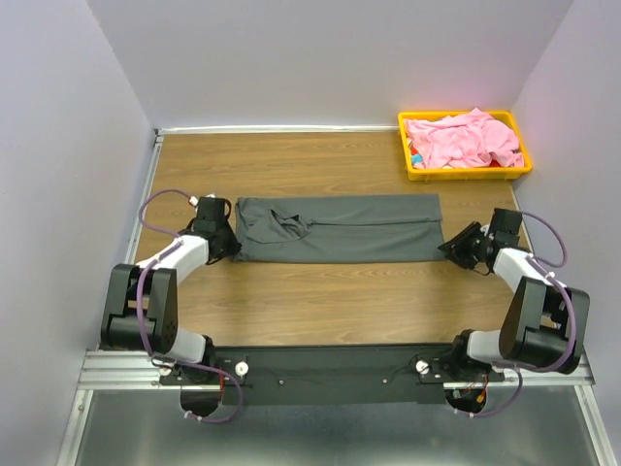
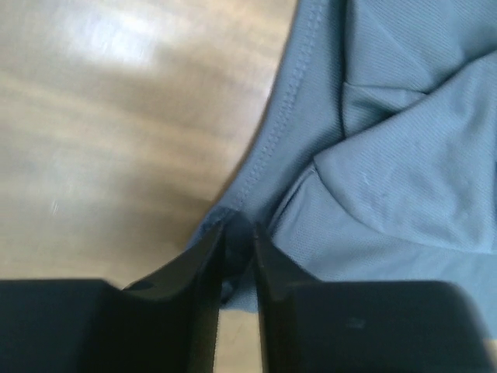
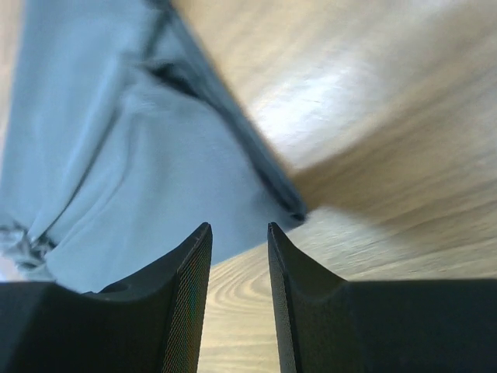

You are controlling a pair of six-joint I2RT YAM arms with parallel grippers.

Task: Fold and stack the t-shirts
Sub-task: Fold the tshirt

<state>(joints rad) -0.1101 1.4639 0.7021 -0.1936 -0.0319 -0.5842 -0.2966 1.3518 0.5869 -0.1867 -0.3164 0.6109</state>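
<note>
As I watch from above, the grey t-shirt (image 1: 340, 228) lies folded across the wooden table (image 1: 320, 301) between pale walls (image 1: 58, 146); the pink t-shirt (image 1: 461, 141) fills the yellow tray (image 1: 466, 175). Left wrist: the left gripper (image 2: 239, 231) opens at the grey hem. Right wrist: the right gripper (image 3: 239, 229) gapes empty beside its corner.

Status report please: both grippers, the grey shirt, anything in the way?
Left gripper opening at corner of grey t-shirt. Right gripper open, empty, beside other end. Pink t-shirt lies in yellow tray. Nothing blocking.
</note>
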